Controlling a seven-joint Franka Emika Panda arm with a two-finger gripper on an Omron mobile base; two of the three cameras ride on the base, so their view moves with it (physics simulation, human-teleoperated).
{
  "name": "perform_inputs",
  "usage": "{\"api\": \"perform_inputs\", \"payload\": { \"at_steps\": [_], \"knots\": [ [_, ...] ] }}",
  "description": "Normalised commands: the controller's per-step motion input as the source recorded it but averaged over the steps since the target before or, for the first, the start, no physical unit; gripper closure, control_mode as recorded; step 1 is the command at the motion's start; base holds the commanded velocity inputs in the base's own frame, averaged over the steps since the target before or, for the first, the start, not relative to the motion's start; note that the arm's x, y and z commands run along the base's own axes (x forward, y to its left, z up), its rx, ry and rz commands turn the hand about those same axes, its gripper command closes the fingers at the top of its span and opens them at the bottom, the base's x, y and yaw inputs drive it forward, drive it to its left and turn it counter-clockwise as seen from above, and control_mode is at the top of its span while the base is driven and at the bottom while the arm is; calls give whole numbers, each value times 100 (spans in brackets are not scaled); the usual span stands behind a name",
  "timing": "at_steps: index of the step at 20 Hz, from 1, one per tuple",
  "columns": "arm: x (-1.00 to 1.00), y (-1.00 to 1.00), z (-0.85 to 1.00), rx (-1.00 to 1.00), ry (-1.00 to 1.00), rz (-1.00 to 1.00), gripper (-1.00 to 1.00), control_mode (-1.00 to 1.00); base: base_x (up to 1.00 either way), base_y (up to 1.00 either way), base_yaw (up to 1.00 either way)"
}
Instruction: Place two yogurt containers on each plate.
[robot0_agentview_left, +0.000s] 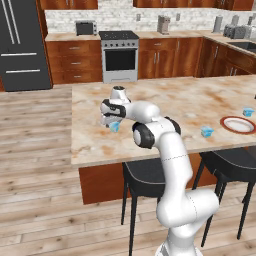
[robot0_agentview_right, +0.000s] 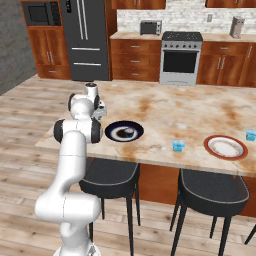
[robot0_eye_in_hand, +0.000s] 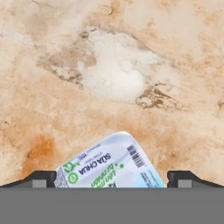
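The white arm's two-finger gripper (robot0_agentview_left: 113, 123) hangs over the left part of the marbled tan island counter (robot0_agentview_left: 165, 97), pointing down, with a small translucent light-blue yogurt cup (robot0_agentview_left: 114, 126) directly beneath it. In the hand view this cup's printed white foil lid (robot0_eye_in_hand: 109, 166) lies between the two dark fingertips (robot0_eye_in_hand: 40, 178), which stand spread to their widest, one at each side, neither touching it; the jaws are open and hold nothing. The step in hand looks like the pick of this cup. To do it well, the hand should come straight down with the cup kept centred between the tips, since the lid sits slightly closer to the left one, and close only once the pads are beside the cup's walls, below the lid's edge, so the squat body is not squeezed out or tipped. The black-rimmed round plate with a white ring and dark centre (robot0_agentview_right: 124, 131) lies just to the right of the gripper in the right base view, with a small dark cup (robot0_agentview_right: 129, 132) seemingly already on it, so it is a likely short carry. Farther right, a second light-blue cup (robot0_agentview_right: 178, 145) stands on the counter between the plates, the red-rimmed white plate (robot0_agentview_right: 225, 147) lies bare, and a third blue cup (robot0_agentview_right: 250, 134) stands just beside its far side.
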Motion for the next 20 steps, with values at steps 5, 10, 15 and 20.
{"api": "perform_inputs", "payload": {
  "at_steps": [5,10,15,20],
  "knots": [
    [-22,0,-47,0,0,0,100,-100,0,0,0],
    [-11,-2,-2,0,-1,0,100,-100,0,0,0],
    [-1,-11,32,0,2,0,100,-100,0,0,0],
    [0,-15,24,0,2,0,100,-100,0,0,0]
  ]
}}
